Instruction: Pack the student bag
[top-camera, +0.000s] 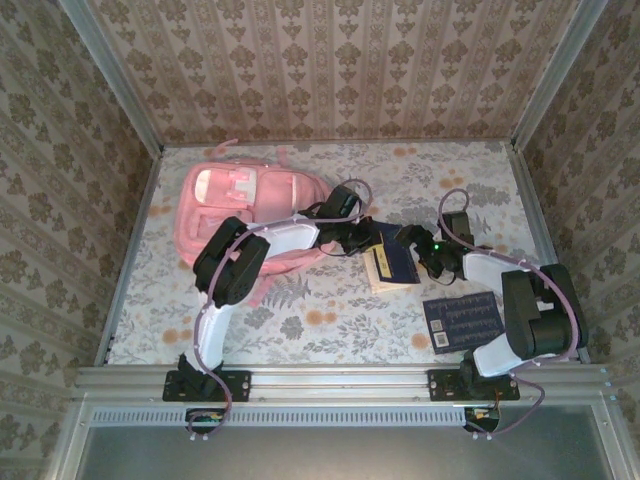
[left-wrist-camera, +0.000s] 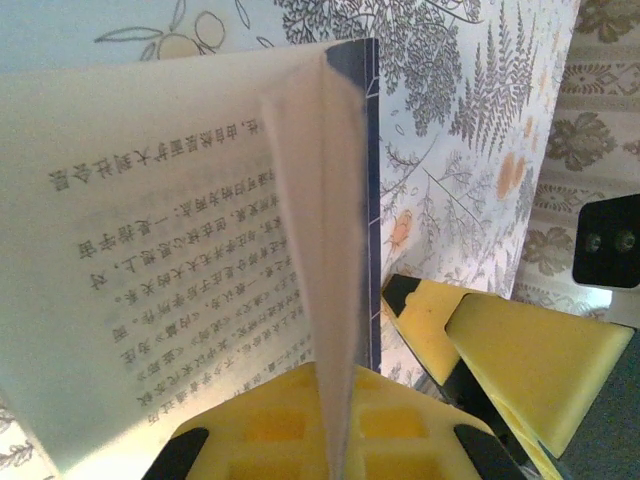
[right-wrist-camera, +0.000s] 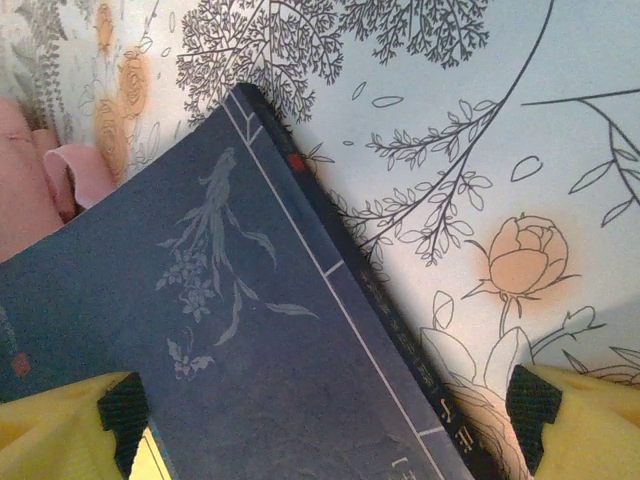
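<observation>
Our left gripper (left-wrist-camera: 325, 445) clamps the book (left-wrist-camera: 150, 250), right gripper (right-wrist-camera: 325, 420) spread; we ease it gently toward the student bag (top-camera: 250, 200), ten o'clock

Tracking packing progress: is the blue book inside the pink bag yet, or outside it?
Outside. The blue book is over the table, right of the pink bag, pinched in the left gripper.

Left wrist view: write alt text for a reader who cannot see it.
An open book of Chinese text fills the left, a sheaf of its pages pinched in the left gripper at the bottom. The yellow right gripper sits lower right over a floral tablecloth.
</observation>
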